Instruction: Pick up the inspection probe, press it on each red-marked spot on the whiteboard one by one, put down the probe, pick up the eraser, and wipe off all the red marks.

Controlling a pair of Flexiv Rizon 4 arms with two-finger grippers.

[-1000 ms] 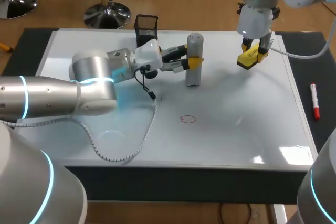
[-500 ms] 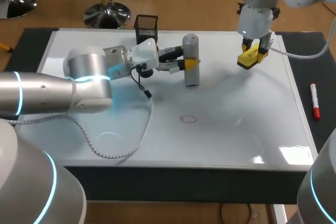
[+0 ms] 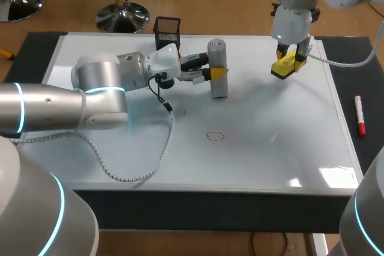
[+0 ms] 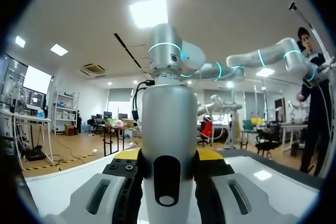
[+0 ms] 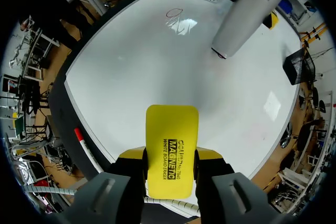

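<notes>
**Probe held upright, eraser kept in reserve**

Read the whiteboard (image 3: 270,148) as a dial, with six o'clock at the robot's edge. A single red ring (image 3: 214,136) sits just off centre toward five o'clock, uncovered.

Beyond it, between twelve and one o'clock, the left gripper (image 3: 217,72) comes in sideways. It pinches the grey probe (image 3: 217,52) at its middle from both sides. That keeps the probe upright with its tip down, the pose needed for pressing straight onto a mark. I cannot tell whether the tip touches the board. The probe stands beyond the ring rather than over it, so that press looks yet to be made.

At three o'clock, off the board on the dark mat, lies a red pen (image 3: 359,116).

At two o'clock the right gripper (image 5: 170,154) hangs above the board. It is clamped across the yellow eraser (image 5: 172,129), whose free end points toward the robot's edge. It is probably parked clear so that wiping can follow.

At eleven o'clock, on the far edge, stands a black mesh cup (image 3: 167,30), possibly the probe's holder.
</notes>
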